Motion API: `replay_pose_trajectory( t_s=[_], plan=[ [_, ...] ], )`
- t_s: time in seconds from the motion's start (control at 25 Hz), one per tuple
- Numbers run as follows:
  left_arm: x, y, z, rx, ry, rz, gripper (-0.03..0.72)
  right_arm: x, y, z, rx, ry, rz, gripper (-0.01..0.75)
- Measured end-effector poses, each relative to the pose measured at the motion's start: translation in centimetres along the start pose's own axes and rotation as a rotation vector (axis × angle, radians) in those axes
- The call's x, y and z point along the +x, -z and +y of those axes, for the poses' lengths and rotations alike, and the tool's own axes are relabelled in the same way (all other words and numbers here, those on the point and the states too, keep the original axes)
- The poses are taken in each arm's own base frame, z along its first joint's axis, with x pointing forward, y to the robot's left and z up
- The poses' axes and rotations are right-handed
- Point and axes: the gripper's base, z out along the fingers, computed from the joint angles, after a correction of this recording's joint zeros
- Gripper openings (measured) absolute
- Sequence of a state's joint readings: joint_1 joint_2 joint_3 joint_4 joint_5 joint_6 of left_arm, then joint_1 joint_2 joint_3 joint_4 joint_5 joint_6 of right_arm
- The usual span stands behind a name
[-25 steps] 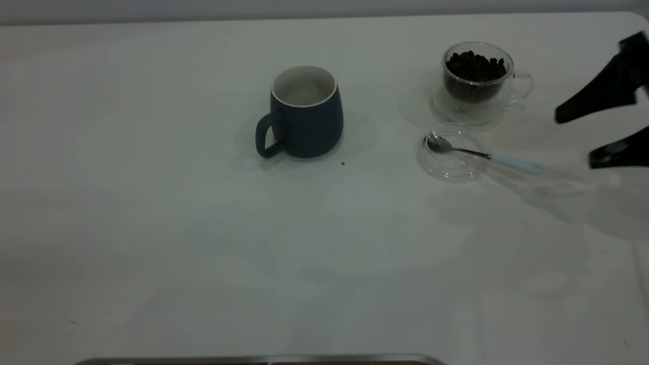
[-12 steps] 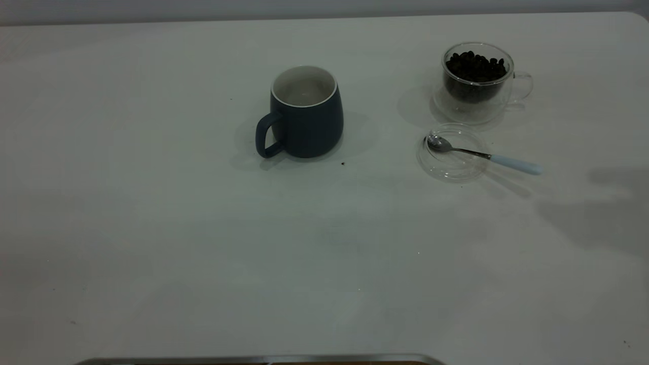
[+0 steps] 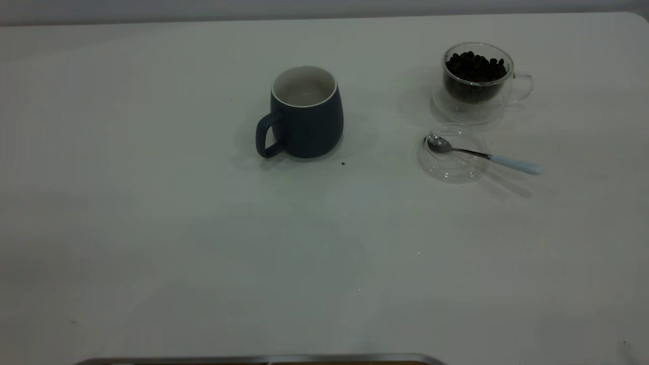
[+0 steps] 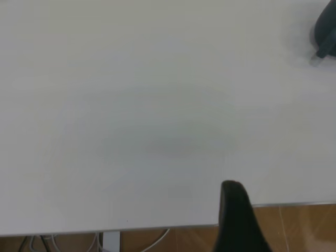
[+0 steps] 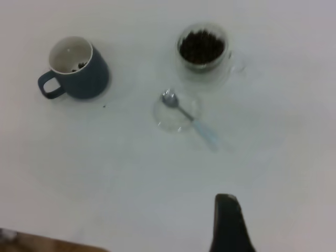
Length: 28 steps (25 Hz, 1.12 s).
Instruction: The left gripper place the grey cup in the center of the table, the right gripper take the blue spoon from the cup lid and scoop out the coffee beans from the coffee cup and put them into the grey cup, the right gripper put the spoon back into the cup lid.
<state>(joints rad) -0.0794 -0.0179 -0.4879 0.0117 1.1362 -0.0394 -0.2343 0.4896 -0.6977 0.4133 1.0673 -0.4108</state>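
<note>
One blue spoon lay well apart from the right gripper, bowl in cup lid, pale handle above counter; finger state indeterminable.

A test bench, not a home: my bare white surface carries only staged props; below its edge, loose cables hang over a brown floor.

One grey cup, one coffee cup of coffee beans, one cup lid, one blue spoon.
</note>
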Motion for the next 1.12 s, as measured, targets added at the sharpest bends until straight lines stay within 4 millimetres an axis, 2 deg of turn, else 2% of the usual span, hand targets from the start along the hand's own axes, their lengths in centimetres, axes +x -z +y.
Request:
replay_pose_trajectory(
  t_s=[0.2, 0.4, 0.64, 0.8, 1.12],
  plan=[
    [0.0, 0.0, 0.0, 0.0, 0.0, 0.0, 0.514, 5.5, 2.7, 1.0, 0.068, 0.055, -0.075, 0.522],
    [0.0, 0.0, 0.0, 0.0, 0.0, 0.0, 0.514, 8.2, 4.1, 0.2, 0.08, 0.12, -0.047, 0.522],
    [0.0, 0.0, 0.0, 0.0, 0.001, 0.0, 0.514, 9.6, 3.6, -0.1, 0.056, 0.151, -0.11, 0.522],
    [0.0, 0.0, 0.0, 0.0, 0.001, 0.0, 0.514, 9.8, 2.4, -0.2, 0.056, 0.144, -0.112, 0.522],
    [0.0, 0.0, 0.0, 0.0, 0.001, 0.0, 0.514, 9.7, 2.4, -0.5, 0.082, 0.129, -0.123, 0.521]
  ],
)
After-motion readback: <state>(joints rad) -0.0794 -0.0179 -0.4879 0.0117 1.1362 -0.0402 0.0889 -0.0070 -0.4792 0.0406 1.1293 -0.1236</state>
